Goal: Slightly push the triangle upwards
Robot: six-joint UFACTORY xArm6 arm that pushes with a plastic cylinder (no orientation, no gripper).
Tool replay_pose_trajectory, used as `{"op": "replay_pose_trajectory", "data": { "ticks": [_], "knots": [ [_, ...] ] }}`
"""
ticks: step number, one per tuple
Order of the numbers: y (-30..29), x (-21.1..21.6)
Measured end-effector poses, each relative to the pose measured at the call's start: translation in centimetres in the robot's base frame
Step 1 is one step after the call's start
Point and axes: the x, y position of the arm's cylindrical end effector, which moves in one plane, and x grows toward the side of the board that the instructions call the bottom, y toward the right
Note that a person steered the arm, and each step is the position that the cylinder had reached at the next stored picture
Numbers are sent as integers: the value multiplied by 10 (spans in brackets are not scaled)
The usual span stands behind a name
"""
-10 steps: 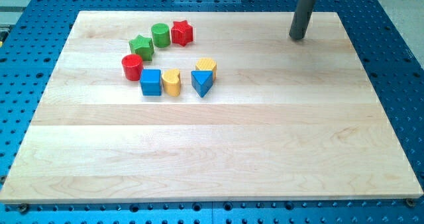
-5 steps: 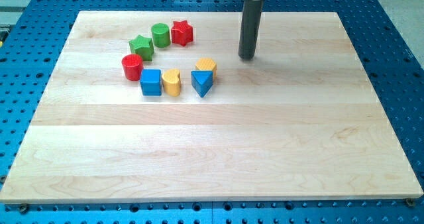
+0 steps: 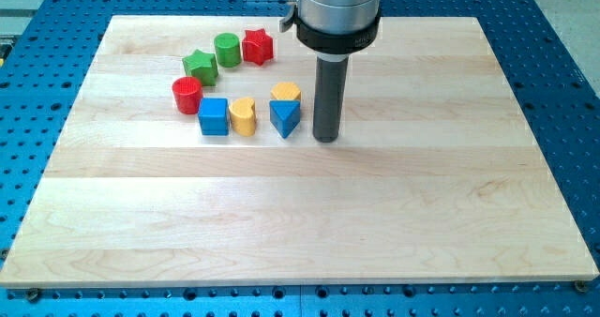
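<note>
The arm ends in a plain dark rod with no fingers on it, so there is nothing to spread, press together or pinch. My tip rests on the wooden board, with the rod rising straight up into the grey metal collar near the view's top.

Just to the view's left of the tip, close but apart from it, lies the blue triangle. Directly above the triangle, touching or nearly touching it, sits a yellow block whose shape cannot be told for sure. Farther left of the tip, past the triangle, a second yellow block stands beside a blue cube, the two just beside one another. Beyond them, up and to the left of the tip, a red cylinder stands near the cube. Above it, a green star, a green cylinder and a red star curve toward the view's top, each close to the next.

The board lies on a blue perforated table.
</note>
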Motion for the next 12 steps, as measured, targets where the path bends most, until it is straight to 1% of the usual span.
{"op": "replay_pose_trajectory", "data": {
  "ticks": [1, 2, 4, 5, 6, 7, 9, 11, 12],
  "knots": [
    [-11, 0],
    [-21, 45],
    [-32, 20],
    [-58, 34],
    [-62, 18],
    [-62, 15],
    [-57, 31],
    [-57, 6],
    [-58, 3]
  ]
}}
